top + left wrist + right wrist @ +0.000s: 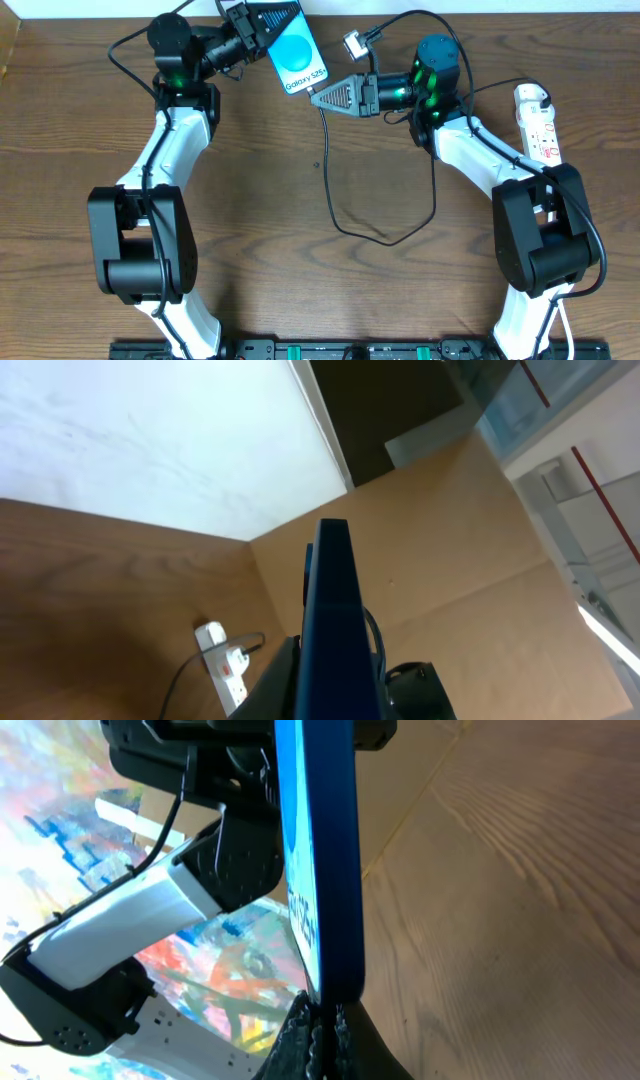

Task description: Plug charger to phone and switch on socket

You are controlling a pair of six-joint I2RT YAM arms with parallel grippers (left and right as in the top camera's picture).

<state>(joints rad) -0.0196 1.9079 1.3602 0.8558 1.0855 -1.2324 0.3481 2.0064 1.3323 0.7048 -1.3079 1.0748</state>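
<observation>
Plugging in is the step in hand: my left gripper [272,28] clamps the top of the slim black-edged smartphone [298,58], blue screen reading "Galaxy S25", at twelve o'clock. My right gripper [318,97] pinches the connector tip of the long thin black charger cable [326,160] at its lower edge. Next, I judge, the tip must align and push home, then the narrow white red-marked power strip [540,128] at two o'clock wants switching.

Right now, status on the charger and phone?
Left claw shut on phone. Right claw shut on charger at phone's bottom edge; seating hidden. Socket apart on the right; nothing blocking.
</observation>
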